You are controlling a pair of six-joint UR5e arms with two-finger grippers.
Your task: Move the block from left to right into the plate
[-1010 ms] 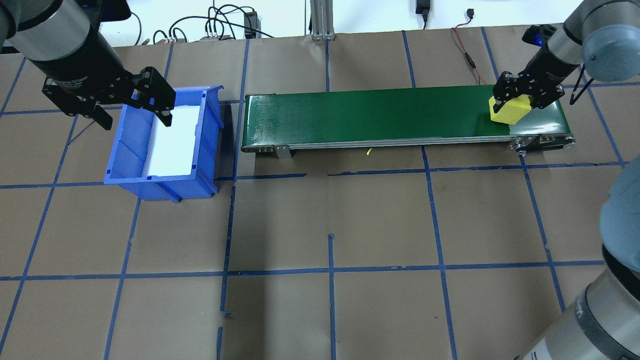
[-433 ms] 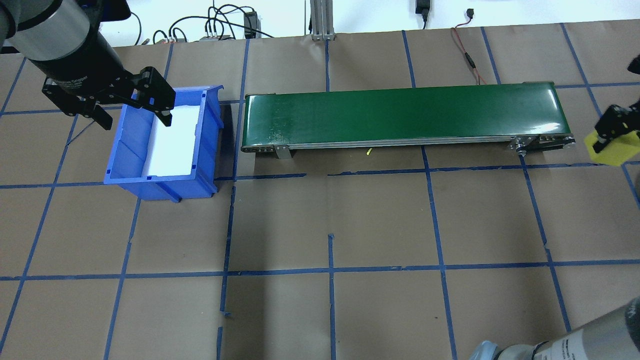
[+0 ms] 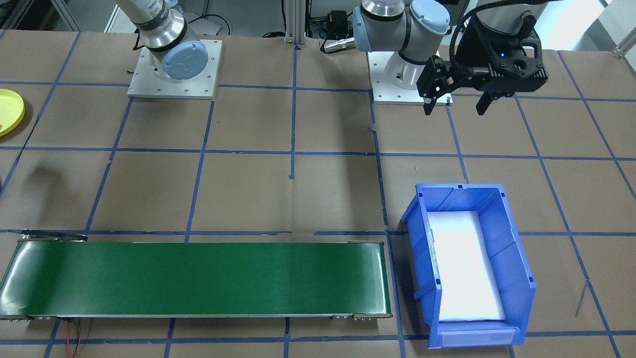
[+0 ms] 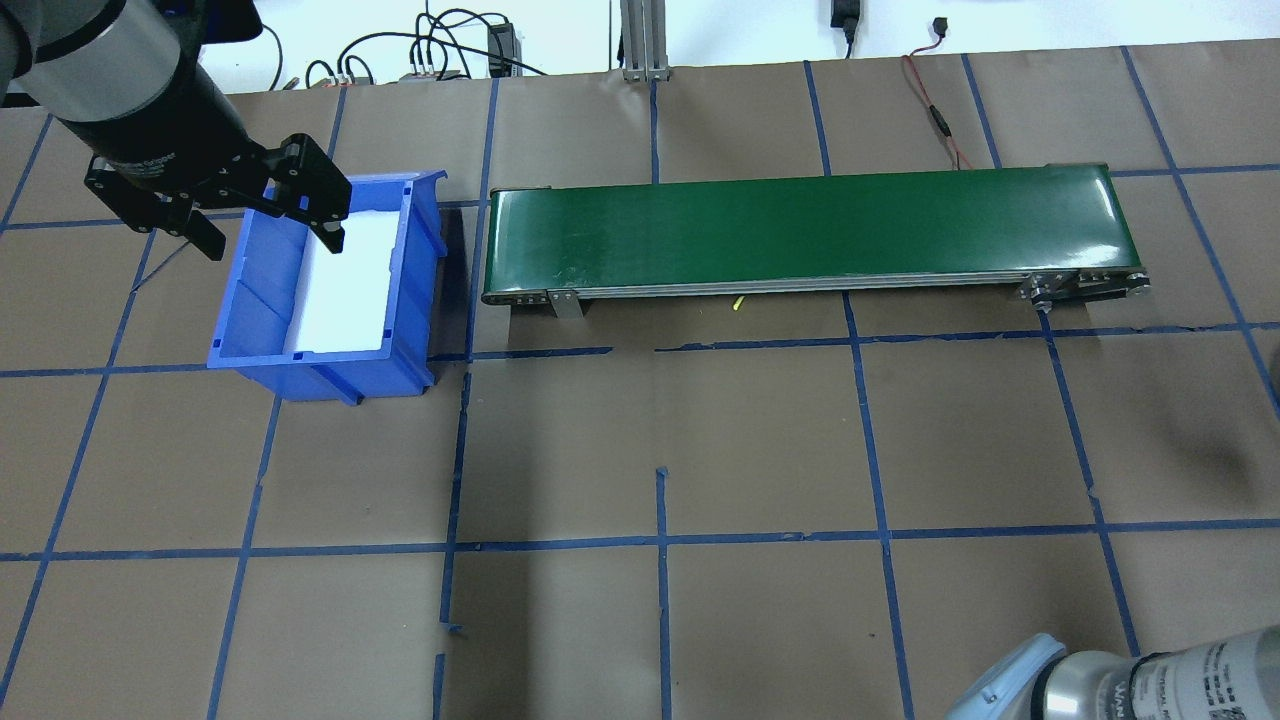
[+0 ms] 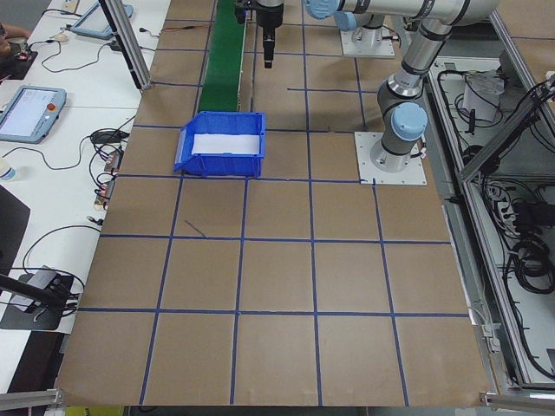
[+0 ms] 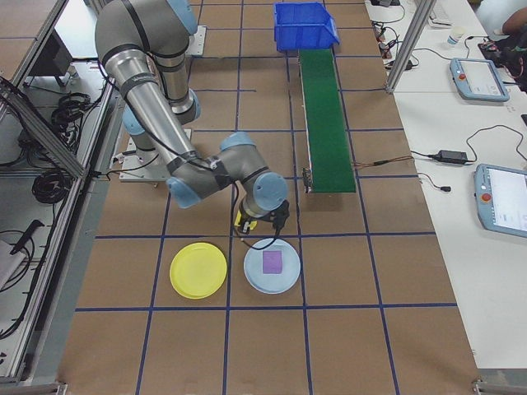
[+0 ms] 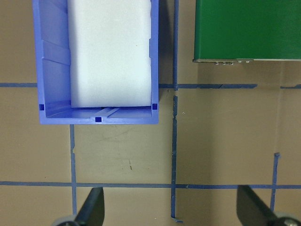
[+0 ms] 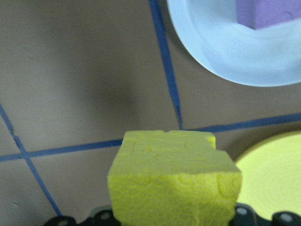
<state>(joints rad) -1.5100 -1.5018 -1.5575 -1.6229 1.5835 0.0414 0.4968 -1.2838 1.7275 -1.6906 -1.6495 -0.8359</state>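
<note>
Now, view by view:

Front-facing view: the black two-finger left gripper (image 3: 454, 103) hung above the brown paper table (image 3: 298, 199) with its fingers spread apart and nothing between them, short of the blue rectangular plastic bin (image 3: 516, 258). The bin held a white foam liner (image 3: 464, 263) and stood just beside the end of the long green conveyor belt (image 3: 198, 278). A slice of the small round bright yellow plastic plate (image 3: 9, 112) showed at the view's left edge.

Overhead view: the left gripper (image 4: 270, 215) was over the bin's (image 4: 240, 330) far corner, fingers wide. The belt (image 4: 800, 230) was bare. Only a grey segment of the right arm (image 4: 1150, 685) showed at the bottom corner; its gripper was out of frame.

Left side view: the bin (image 5: 186, 152) sat near the belt's (image 5: 225, 43) near end, the left arm's base (image 5: 395, 147) beside it.

Right side view: the right gripper (image 6: 257, 230) pointed down at the table, just short of the round pale blue plate (image 6: 284, 284), which carried a flat purple block (image 6: 272, 262). The yellow plate (image 6: 198, 270) lay right beside the blue one. A bit of the yellow foam block (image 6: 244, 222) showed at the fingers.

Left wrist view: the bin (image 7: 51, 70) and the belt's end (image 7: 244, 28) lay below; the two fingertips (image 7: 91, 209) stood far apart at the bottom edge.

Right wrist view: the right gripper (image 8: 171, 217) was clamped on the yellow foam block (image 8: 174, 183), which was above bare table between the pale blue plate (image 8: 225, 52) and the yellow plate's rim (image 8: 273, 174), in neither.
</note>
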